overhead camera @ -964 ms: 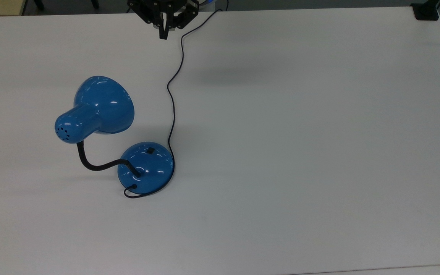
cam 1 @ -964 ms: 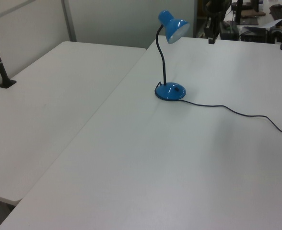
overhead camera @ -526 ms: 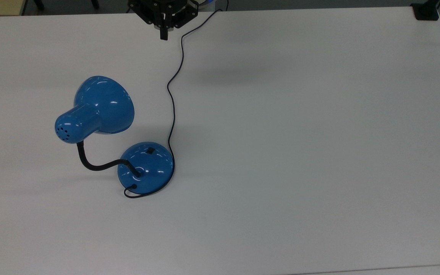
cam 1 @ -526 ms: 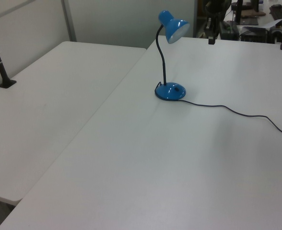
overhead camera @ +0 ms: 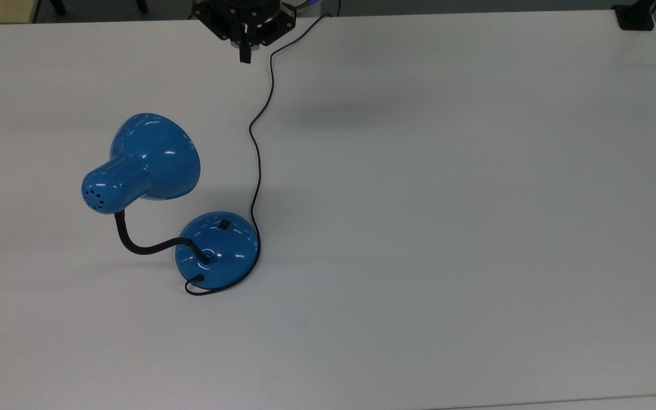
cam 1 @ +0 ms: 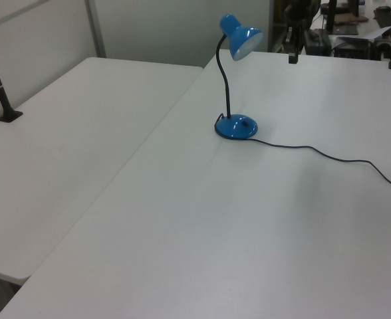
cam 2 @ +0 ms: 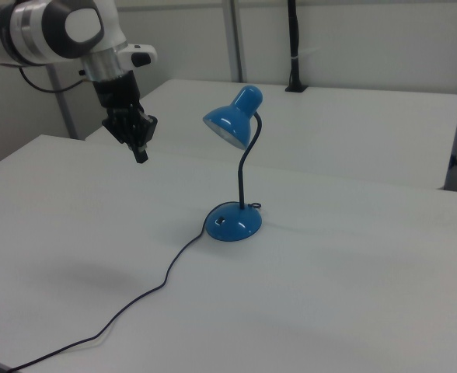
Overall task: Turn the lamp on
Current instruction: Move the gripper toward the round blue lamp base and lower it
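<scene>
— Where does the lamp [overhead camera: 191, 216] stand?

— On the white table [overhead camera: 447, 228], toward the top view's left edge and roughly midway between the near and far edges. Its domed blue base [overhead camera: 218, 248] sits flat on the tabletop, with the small black switch [overhead camera: 224, 224] on the part of the dome facing the far edge.

— And the rest of it?

— A black gooseneck [cam 2: 245, 167] rises from the base and curves over to the bell-shaped shade [cam 2: 233, 120], which in the right view tilts down and toward the right view's left. The bulb opening looks unlit in the left view.

— The cord [overhead camera: 257, 148]?

— It loops out of the base's rim, runs around it, then snakes across the table to the far edge in the top view, passing just beside the arm.

— Where is the gripper [overhead camera: 244, 57]?

— At the top view's upper edge, above the table's far edge, well apart from the lamp. In the right view the gripper [cam 2: 142, 154] hangs in the air, pointing downward, off to the shade's left. Its fingers are drawn together, with nothing between them.

— Anything else?

— A second white table [cam 1: 56, 146] adjoins on the left view's left.
</scene>
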Robot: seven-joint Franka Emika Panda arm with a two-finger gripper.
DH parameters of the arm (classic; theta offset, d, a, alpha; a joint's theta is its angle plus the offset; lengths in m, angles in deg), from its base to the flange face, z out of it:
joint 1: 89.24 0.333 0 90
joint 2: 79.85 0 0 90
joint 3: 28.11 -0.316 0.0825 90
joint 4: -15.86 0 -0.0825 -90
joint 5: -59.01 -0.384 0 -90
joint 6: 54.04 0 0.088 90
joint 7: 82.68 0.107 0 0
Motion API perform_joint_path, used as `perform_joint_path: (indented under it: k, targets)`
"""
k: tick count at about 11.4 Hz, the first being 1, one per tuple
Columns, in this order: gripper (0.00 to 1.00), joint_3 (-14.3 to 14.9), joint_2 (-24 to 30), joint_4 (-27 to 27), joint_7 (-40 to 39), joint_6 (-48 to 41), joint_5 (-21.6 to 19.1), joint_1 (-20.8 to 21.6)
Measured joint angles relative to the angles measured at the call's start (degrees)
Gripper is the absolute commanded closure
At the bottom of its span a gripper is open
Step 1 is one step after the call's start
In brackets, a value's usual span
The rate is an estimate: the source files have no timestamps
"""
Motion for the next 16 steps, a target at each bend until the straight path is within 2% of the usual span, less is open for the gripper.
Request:
perform_joint_path:
  k: [10,16]
  targets:
    - [1.00,0.06,0.28,17.63,5.44,24.67,-0.01,-1.46]
    - [1.00,0.10,-2.42,21.68,8.11,37.76,0.01,-4.08]
